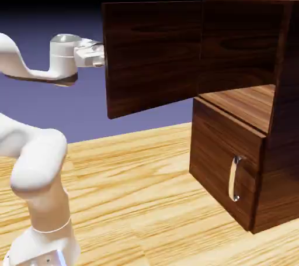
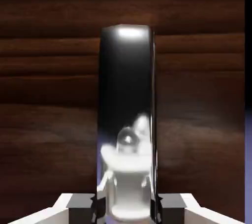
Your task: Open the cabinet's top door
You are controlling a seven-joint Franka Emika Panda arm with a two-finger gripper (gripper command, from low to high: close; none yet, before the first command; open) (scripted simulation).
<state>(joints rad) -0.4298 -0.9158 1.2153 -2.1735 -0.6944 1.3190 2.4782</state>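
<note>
The dark-brown cabinet (image 1: 280, 113) stands at the exterior view's right. Its top door (image 1: 153, 54) is swung wide open toward the arm, showing lighter wood inside (image 1: 248, 102). My gripper (image 1: 100, 55) sits at the door's free edge, on the side hidden from this view. In the hand view the door's silver handle (image 2: 127, 95) fills the middle, running up from between my two grey fingertips (image 2: 78, 207), which are shut on it. The door's wood (image 2: 49, 95) fills the rest of that view.
The shorter lower panel (image 1: 225, 165) is closed, with its own curved silver handle (image 1: 235, 178). The light wooden table (image 1: 134, 200) spreads in front of the cabinet. My white arm (image 1: 38, 171) rises at the exterior view's lower left.
</note>
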